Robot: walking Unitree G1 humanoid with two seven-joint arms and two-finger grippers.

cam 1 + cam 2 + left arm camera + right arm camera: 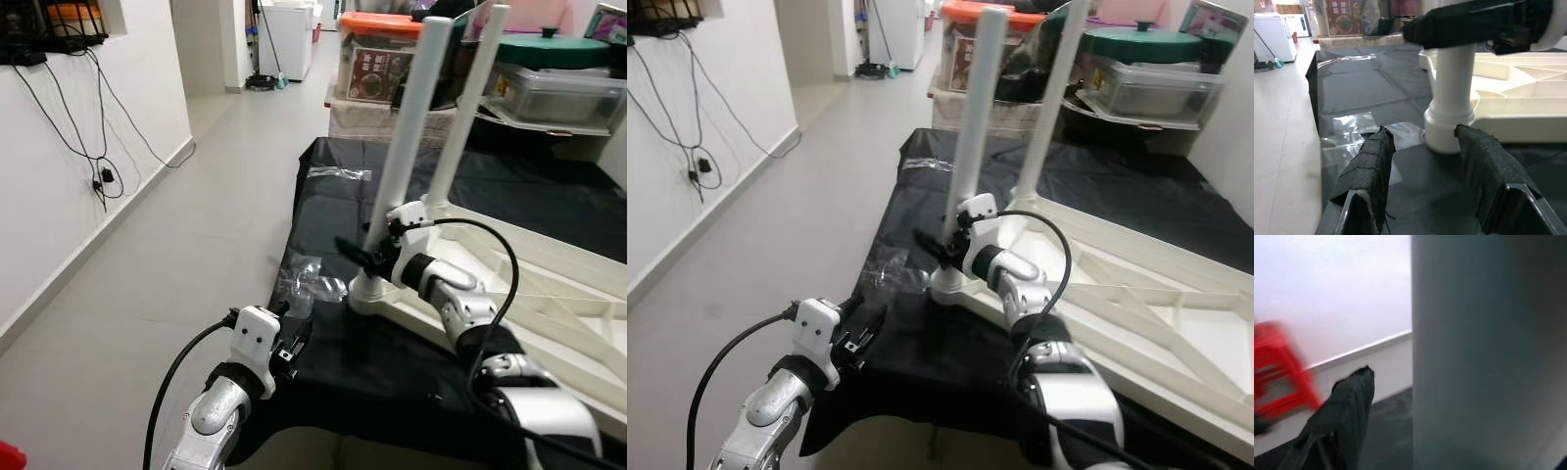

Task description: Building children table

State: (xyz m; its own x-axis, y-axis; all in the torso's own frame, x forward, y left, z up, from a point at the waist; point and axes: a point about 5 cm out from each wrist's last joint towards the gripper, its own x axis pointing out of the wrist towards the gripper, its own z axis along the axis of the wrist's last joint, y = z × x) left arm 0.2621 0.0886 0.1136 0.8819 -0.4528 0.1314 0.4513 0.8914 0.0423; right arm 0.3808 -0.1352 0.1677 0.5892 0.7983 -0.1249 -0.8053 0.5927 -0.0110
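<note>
A white children's table (549, 294) lies upside down on a black-covered surface (333, 206). Two white legs stand upright from it, the nearer leg (407, 137) in a round collar (367, 291) at the table's corner, the far leg (470, 108) behind. My right gripper (361, 253) reaches across to the nearer leg just above the collar. In the right wrist view one finger (1347, 416) stands a little apart from the leg (1484, 352), so it is open. My left gripper (1425, 161) is open, low at the cover's front edge, pointing at the collar (1449, 127).
Crumpled clear plastic (309, 279) lies on the cover beside the collar, and another piece (338, 173) farther back. Storage boxes with an orange lid (377, 59) and a green lid (549, 49) stand behind. Cables (103, 176) hang on the left wall beside open tiled floor (196, 245).
</note>
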